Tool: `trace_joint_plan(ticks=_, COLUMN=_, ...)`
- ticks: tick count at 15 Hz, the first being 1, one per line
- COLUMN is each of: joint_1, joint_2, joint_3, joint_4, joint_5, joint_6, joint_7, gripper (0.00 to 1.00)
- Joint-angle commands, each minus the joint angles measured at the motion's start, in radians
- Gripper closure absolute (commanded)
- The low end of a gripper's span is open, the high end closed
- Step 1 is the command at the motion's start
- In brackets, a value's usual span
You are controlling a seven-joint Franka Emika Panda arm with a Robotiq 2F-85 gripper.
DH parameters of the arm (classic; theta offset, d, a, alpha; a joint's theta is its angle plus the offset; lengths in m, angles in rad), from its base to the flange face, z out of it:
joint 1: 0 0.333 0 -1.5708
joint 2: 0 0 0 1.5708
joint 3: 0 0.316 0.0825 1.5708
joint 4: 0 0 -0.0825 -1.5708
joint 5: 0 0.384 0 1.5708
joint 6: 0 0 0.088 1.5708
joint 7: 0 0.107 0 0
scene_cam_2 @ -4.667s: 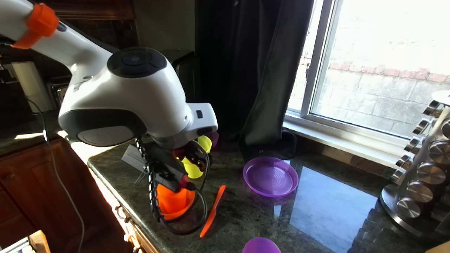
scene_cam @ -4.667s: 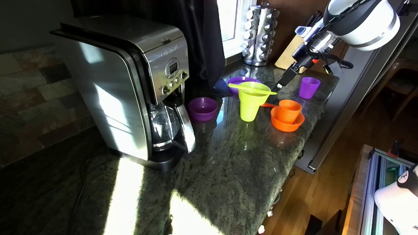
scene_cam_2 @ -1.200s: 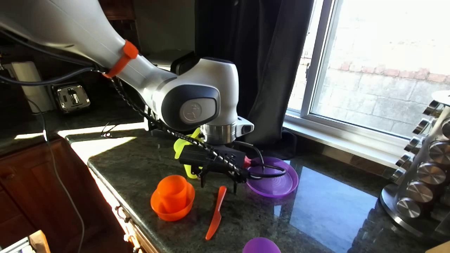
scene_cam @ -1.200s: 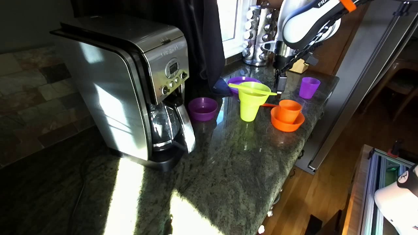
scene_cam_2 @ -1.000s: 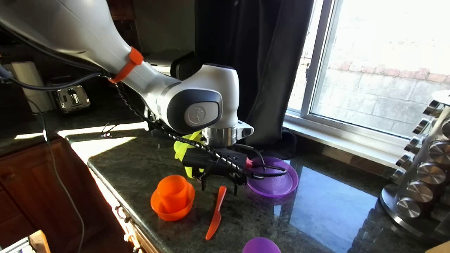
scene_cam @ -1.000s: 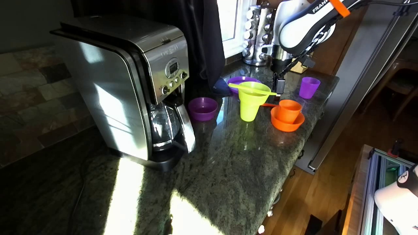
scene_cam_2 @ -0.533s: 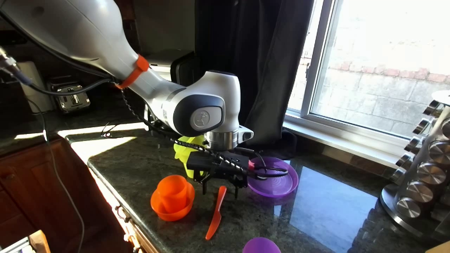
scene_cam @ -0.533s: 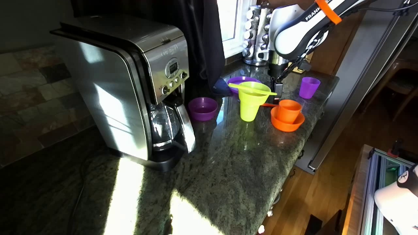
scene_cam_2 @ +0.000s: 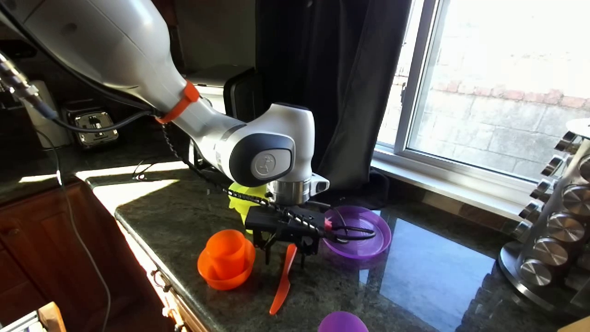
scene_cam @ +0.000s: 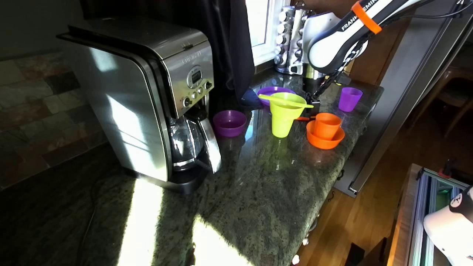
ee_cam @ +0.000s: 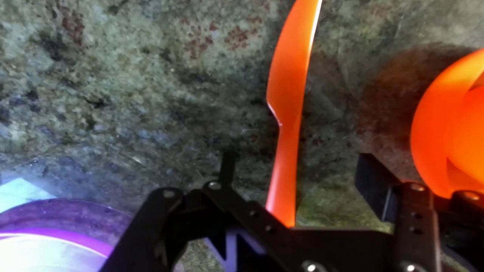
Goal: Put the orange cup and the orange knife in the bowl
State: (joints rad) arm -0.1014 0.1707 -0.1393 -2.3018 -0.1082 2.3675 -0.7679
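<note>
Endwise to the gaping claw (ee_cam: 297,172), orange knife (ee_cam: 289,111), handle nearest, blade tip away.

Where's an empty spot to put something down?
Bare stone lies between the silver coffee maker and the shallow orange plastic bowl. More lies between the round purple plate and the tall steel spice rack. It's crowded around the orange plastic knife: black fingers hang either side.

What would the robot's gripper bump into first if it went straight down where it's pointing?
Probably the countertop: the open gripper points down with its fingers on either side of the orange knife, so the tips should land beside it. How close is hard to tell.
</note>
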Motion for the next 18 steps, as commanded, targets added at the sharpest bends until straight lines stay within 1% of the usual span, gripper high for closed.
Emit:
trace_joint_plan(ticks=1, joint_1=-0.023, joint_2=0.022, joint_3=0.021, joint_4=0.022, joint_5=-0.02, joint_6=-0.031, joint_7=-0.012, gripper=0.42)
trace_joint_plan(ticks=3, joint_1=-0.025, joint_2=0.025, joint_3=0.023, joint_4=0.022, joint_5=-0.018, joint_6=-0.03, joint_7=-0.013, gripper=0.24)
trace_joint_plan(ticks=4, joint_1=-0.026, joint_2=0.025, joint_3=0.025, joint_4=0.022, joint_5=-0.014, joint_6=-0.028, joint_7=-0.015, gripper=0.18)
trace_joint_plan(ticks=5, joint_1=-0.027, joint_2=0.024, joint_3=0.026, joint_4=0.022, joint_5=-0.009, joint_6=-0.028, joint_7=-0.019, gripper=0.09)
trace_joint_plan(ticks=7, joint_1=-0.03, joint_2=0.022, joint_3=0.029, joint_4=0.024, joint_5=0.004, joint_6=-0.026, joint_7=-0.025, gripper=0.0)
trace_joint_plan(ticks=8, joint_1=-0.031, joint_2=0.022, joint_3=0.03, joint_4=0.025, joint_5=0.005, joint_6=-0.026, joint_7=-0.025, gripper=0.01)
trace_joint_plan(ticks=9, joint_1=-0.031, joint_2=0.022, joint_3=0.031, joint_4=0.025, joint_5=0.005, joint_6=-0.026, joint_7=-0.026, gripper=0.0)
trace_joint_plan(ticks=11, joint_1=-0.032, joint_2=0.026, joint_3=0.034, joint_4=0.029, joint_5=0.005, joint_6=-0.022, joint_7=-0.024, gripper=0.1)
trace_joint_plan(ticks=12, joint_1=-0.033, joint_2=0.027, joint_3=0.035, joint_4=0.03, joint_5=0.008, joint_6=-0.018, joint_7=-0.024, gripper=0.13)
trace_joint_plan(ticks=13, joint_1=-0.034, joint_2=0.027, joint_3=0.037, joint_4=0.031, joint_5=0.012, joint_6=-0.016, joint_7=-0.025, gripper=0.13)
trace_joint_plan(ticks=14, joint_1=-0.035, joint_2=0.028, joint_3=0.039, joint_4=0.032, joint_5=0.017, joint_6=-0.013, joint_7=-0.026, gripper=0.17)
trace_joint_plan(ticks=15, joint_1=-0.036, joint_2=0.028, joint_3=0.04, joint_4=0.033, joint_5=0.019, joint_6=-0.011, joint_7=-0.025, gripper=0.14)
trace_joint_plan(ticks=17, joint_1=-0.037, joint_2=0.031, joint_3=0.044, joint_4=0.036, joint_5=0.024, joint_6=-0.007, joint_7=-0.025, gripper=0.16)
trace_joint_plan(ticks=18, joint_1=-0.038, joint_2=0.031, joint_3=0.047, joint_4=0.037, joint_5=0.028, joint_6=-0.005, joint_7=-0.027, gripper=0.22)
